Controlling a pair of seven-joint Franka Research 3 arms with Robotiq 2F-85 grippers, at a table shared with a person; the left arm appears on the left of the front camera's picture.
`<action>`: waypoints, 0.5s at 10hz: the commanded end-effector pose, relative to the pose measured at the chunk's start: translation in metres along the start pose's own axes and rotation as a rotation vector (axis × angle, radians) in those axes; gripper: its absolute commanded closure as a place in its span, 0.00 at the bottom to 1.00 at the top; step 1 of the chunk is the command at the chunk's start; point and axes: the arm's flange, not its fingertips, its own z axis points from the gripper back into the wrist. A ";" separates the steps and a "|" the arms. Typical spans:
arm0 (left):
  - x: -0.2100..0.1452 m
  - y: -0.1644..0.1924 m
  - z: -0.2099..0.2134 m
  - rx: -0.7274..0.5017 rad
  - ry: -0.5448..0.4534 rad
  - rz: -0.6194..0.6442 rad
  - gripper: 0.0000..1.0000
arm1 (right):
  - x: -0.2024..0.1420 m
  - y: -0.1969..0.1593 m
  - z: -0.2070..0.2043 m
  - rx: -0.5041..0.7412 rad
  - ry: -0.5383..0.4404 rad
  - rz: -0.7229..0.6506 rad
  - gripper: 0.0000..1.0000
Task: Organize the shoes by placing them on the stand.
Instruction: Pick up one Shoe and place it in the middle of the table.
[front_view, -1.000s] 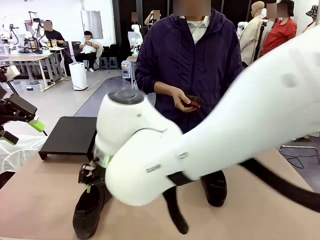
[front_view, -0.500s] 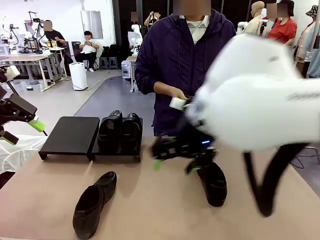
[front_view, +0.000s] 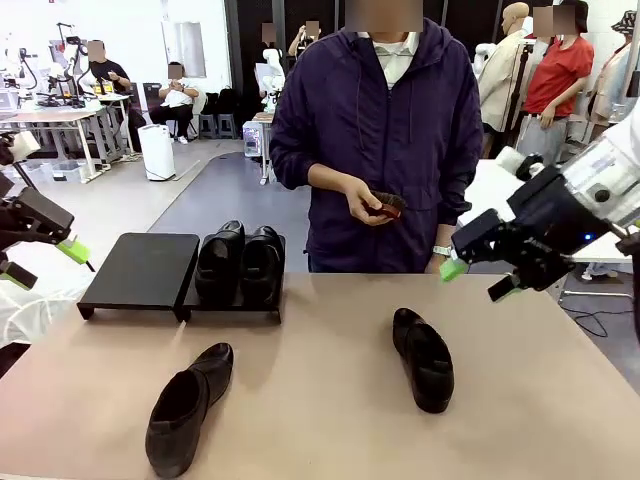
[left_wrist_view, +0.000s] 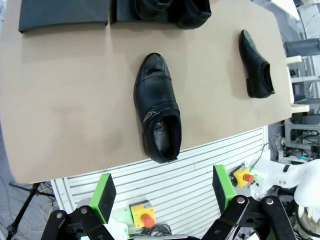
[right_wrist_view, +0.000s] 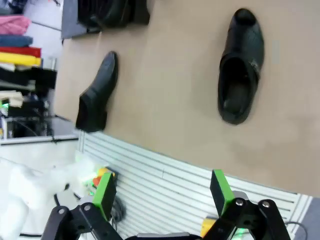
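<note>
The black stand (front_view: 140, 268) sits at the table's back left, with two glossy black shoes (front_view: 243, 262) side by side on its right platform; its left platform is bare. A third shoe (front_view: 185, 408) lies on the table at the front left, and a fourth (front_view: 424, 358) right of centre. My left gripper (front_view: 45, 263) hangs open off the table's left edge. My right gripper (front_view: 478, 278) is open in the air above the right side, apart from every shoe. From the left wrist I look down on the front-left shoe (left_wrist_view: 158, 115); the right wrist view has the right shoe (right_wrist_view: 241, 72).
A person in a dark jacket stands at the far edge, holding a small reddish-brown object (front_view: 385, 205) in one hand. The tan tabletop (front_view: 320, 420) lies bare between the two loose shoes. Other tables and people are far behind.
My right arm has swung from over the front-left shoe across the table to the right and risen, with nothing in its gripper. The shoes and my left arm have stayed put.
</note>
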 end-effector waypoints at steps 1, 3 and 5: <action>0.000 0.000 0.001 -0.020 0.002 -0.012 0.00 | -0.006 0.005 -0.007 0.002 0.048 0.021 0.00; 0.000 0.000 0.001 -0.020 0.002 -0.012 0.00 | -0.006 0.005 -0.007 0.002 0.048 0.021 0.00; 0.000 0.000 0.001 -0.020 0.002 -0.012 0.00 | -0.006 0.005 -0.007 0.002 0.048 0.021 0.00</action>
